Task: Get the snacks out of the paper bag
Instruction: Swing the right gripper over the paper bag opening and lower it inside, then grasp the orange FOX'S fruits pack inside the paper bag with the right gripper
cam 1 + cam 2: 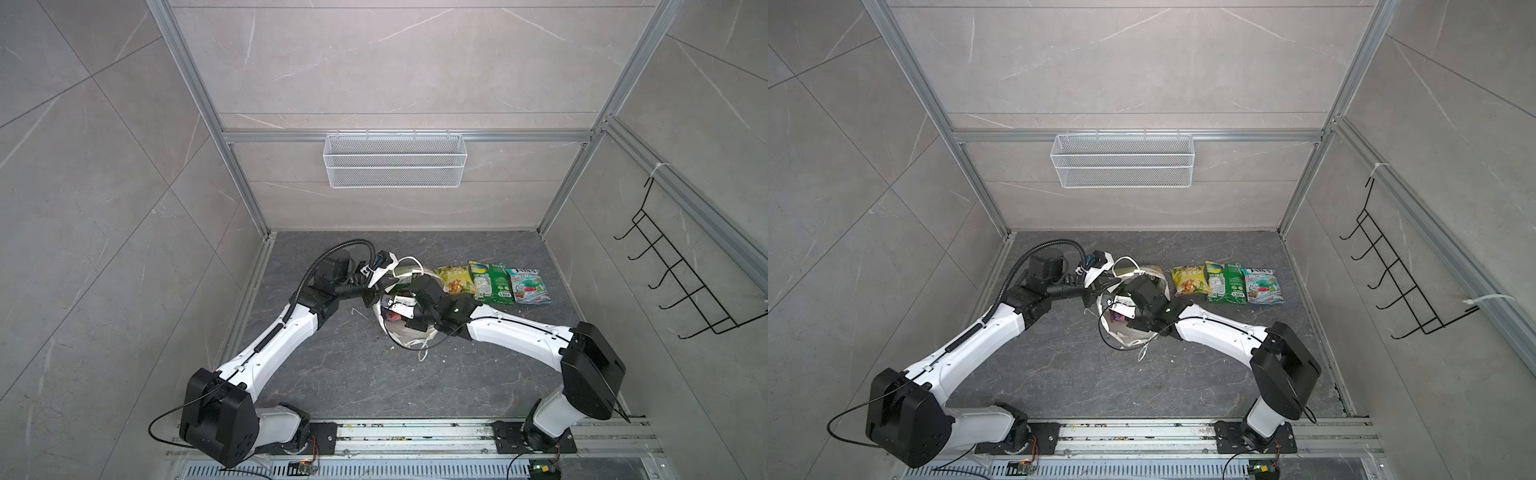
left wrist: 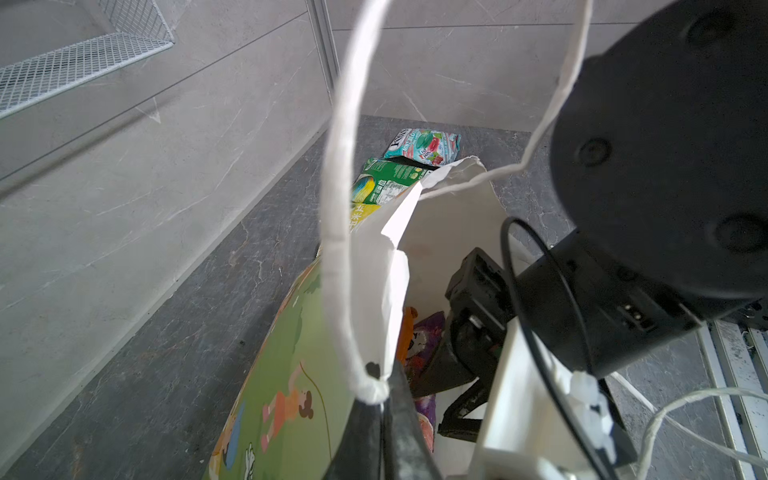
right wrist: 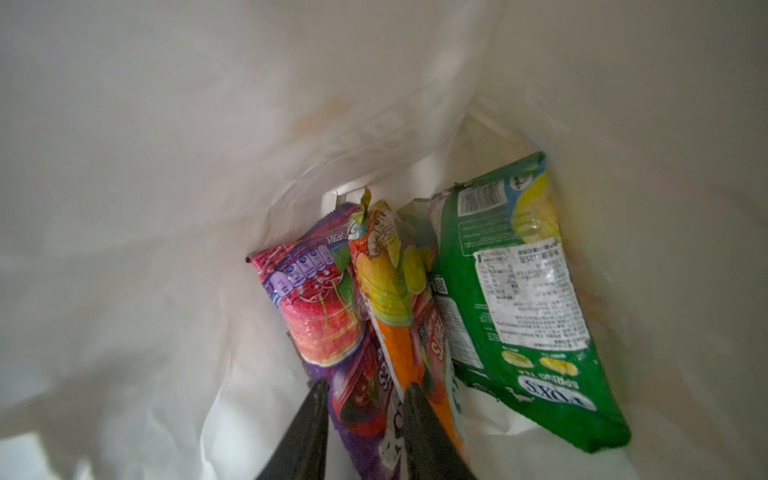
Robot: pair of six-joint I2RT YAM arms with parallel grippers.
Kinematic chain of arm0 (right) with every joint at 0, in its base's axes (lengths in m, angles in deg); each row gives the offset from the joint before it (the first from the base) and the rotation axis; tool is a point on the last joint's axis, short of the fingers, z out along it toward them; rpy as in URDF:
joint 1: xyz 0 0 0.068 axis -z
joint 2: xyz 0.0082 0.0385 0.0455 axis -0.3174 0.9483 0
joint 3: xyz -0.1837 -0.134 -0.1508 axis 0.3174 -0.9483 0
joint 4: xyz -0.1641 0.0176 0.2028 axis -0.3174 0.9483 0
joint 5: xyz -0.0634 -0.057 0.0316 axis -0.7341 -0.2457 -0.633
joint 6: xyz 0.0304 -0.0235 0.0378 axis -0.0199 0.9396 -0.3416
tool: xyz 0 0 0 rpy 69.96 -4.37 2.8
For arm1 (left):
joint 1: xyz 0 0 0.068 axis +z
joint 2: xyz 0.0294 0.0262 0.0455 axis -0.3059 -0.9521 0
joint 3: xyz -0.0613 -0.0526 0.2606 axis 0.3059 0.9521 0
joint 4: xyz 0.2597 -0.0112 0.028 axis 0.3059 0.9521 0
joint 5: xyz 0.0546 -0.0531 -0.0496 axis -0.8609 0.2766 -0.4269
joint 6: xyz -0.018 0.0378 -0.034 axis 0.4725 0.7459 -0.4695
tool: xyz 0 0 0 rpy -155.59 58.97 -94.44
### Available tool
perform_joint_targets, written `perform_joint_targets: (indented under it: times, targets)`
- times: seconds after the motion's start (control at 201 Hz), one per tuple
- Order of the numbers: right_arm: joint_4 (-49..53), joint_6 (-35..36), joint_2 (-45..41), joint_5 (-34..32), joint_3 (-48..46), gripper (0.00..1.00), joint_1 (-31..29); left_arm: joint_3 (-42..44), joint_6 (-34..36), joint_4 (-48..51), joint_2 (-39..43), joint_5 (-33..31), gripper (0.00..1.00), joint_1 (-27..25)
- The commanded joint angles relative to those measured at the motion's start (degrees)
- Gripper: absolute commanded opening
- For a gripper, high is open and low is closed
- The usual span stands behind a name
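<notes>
Snacks are half out by my reckoning: a yellow chip bag (image 1: 455,279), a green bag (image 1: 492,283) and a teal mint bag (image 1: 528,286) lie flat in a row on the dark floor (image 1: 353,374). In both top views they sit at about two o'clock from the paper bag (image 1: 409,336), just beside it and clear of its mouth. Three more are inside, leaning on one another at the bottom: a purple packet (image 3: 316,307), an orange packet (image 3: 401,345) and a green FOX'S packet (image 3: 519,291)

The step in hand looks like the fourth pick. The left gripper (image 2: 384,401) is closed on the paper bag's rim at the foot of a cord handle (image 2: 338,208), at roughly ten o'clock on the mouth in a top view, holding it open. The right gripper (image 3: 366,386) reaches down into the bag from about four o'clock. Its jaws stand part open with a narrow gap. The purple packet's near end lies between the fingertips, and the orange packet is just beside the outer face of one finger (image 3: 419,415). I see no pinch on the film

The next move likely calls for closing on that purple end alone, then lifting straight up through the mouth. The glossy film may slip, and the orange packet could be dragged along. A free spot to set it down lies near three o'clock, past the teal mint bag
</notes>
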Motion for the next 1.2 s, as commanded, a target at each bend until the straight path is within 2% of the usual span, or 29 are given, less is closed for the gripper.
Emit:
perform_joint_targets:
  times: [0.0,0.204,0.309,0.408,0.523,0.597,0.806,1.025,1.194]
  targets:
    - [-1.0,1.5,2.4,-2.5,1.9,0.41,-0.1,-2.2,1.2,-2.8,0.4,2.6,0.00,0.1]
    - [-5.1,2.8,6.5,-5.0,1.8,0.43,0.0,-2.3,1.0,-3.1,0.2,2.9,0.00,0.1]
    - [-8.4,2.5,7.9,-5.1,1.3,0.38,0.6,-2.2,0.9,-3.4,0.2,3.0,0.00,0.1]
    - [-9.2,2.5,9.4,-6.0,2.3,0.25,0.7,-2.2,0.9,-3.3,0.4,3.0,0.00,0.1]
    - [-9.8,2.6,9.0,-5.3,2.3,0.14,0.8,-2.0,1.0,-3.0,0.8,2.7,0.00,0.1]
    - [-9.1,3.0,8.8,-4.9,2.5,0.00,0.8,-1.6,1.0,-3.4,1.1,2.4,0.00,0.1]
    - [-8.2,3.6,5.0,-4.8,0.5,0.00,0.7,-0.6,0.5,-4.2,1.3,1.4,0.00,0.1]
    - [-5.8,2.2,-2.9,0.6,-2.2,0.00,0.6,-0.6,0.8,-4.5,0.9,0.1,0.00,0.1]
    - [-4.1,1.3,-8.0,1.4,-3.9,0.00,0.1,0.3,0.0,-5.9,1.3,-0.1,0.00,0.1]
